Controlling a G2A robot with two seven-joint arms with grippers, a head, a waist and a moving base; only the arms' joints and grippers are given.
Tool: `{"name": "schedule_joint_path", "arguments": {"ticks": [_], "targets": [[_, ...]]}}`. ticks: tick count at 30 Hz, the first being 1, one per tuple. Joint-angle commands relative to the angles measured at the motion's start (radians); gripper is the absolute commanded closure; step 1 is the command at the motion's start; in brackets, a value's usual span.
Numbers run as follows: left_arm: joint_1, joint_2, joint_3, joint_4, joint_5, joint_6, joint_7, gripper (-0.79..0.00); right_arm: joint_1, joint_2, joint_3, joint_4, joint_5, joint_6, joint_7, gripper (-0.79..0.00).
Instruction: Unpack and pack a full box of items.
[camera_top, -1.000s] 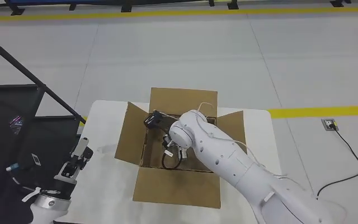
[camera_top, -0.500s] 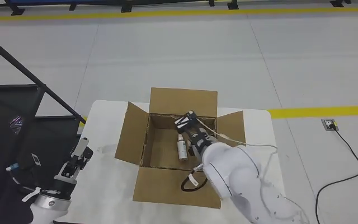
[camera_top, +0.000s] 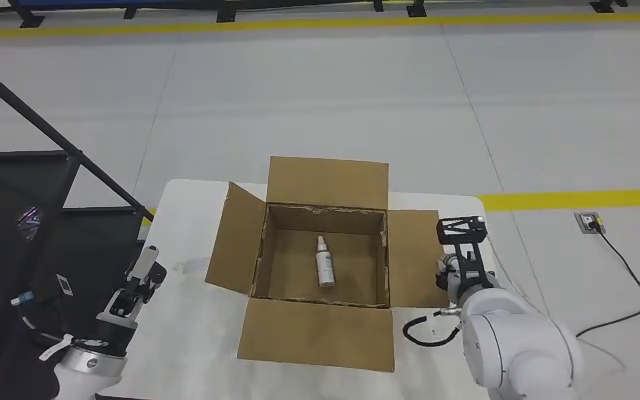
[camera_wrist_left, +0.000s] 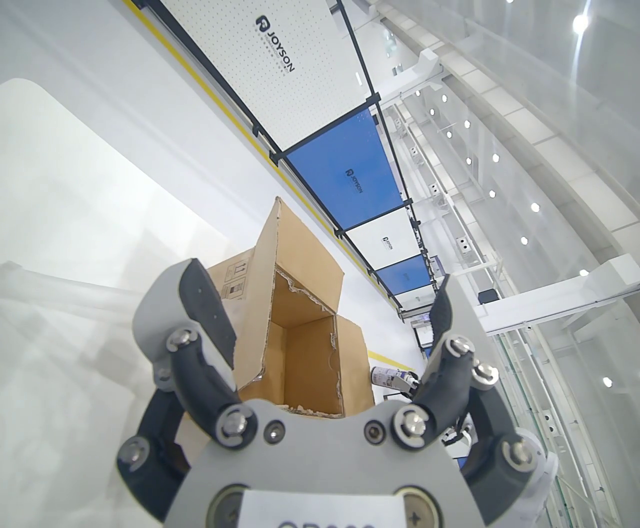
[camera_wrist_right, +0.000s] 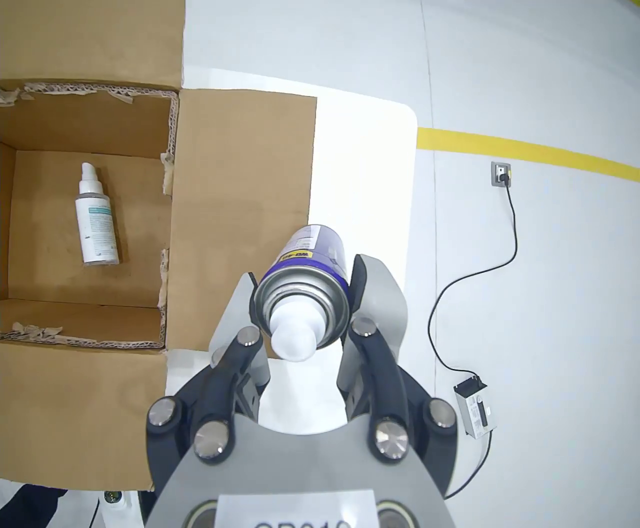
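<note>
- Cardboard box (camera_top: 328, 182) open on the white table (camera_top: 190, 320), flaps folded out; nearly emptied, one white pump bottle (camera_top: 324, 262) lying flat on its floor.
- Purple spray can (camera_wrist_right: 312, 250) out of the box, clenched between the fingers of the right gripper (camera_wrist_right: 306, 280), over the table just beside the right flap; not yet set down.
- Left gripper (camera_wrist_left: 322, 290) spread wide, empty, near the table's left edge, apart from the box.
- Judged: unpacking nearly done; bottle removal and all repacking outstanding.
- Right wrist view: grip on the can and its white cap. Top view: whole layout, an arm either side of the box.
</note>
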Motion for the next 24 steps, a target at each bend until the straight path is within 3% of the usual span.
{"name": "schedule_joint_path", "arguments": {"ticks": [1,9,17,24], "targets": [[0.0,0.0,0.0,0.0,0.0,0.0,0.0,-0.785,0.011,-0.002,0.011,0.042,0.029,-0.005,-0.011,0.0],[0.0,0.0,0.0,0.0,0.0,0.0,0.0,-0.785,0.022,-0.004,0.133,0.202,0.134,0.021,-0.095,0.0],[0.0,0.0,0.0,0.0,0.0,0.0,0.0,-0.785,-0.051,0.006,0.243,0.303,0.199,-0.057,-0.264,0.0],[0.0,0.0,0.0,0.0,0.0,0.0,0.0,-0.785,-0.034,0.011,0.287,0.45,0.292,-0.127,-0.363,0.0]]}}
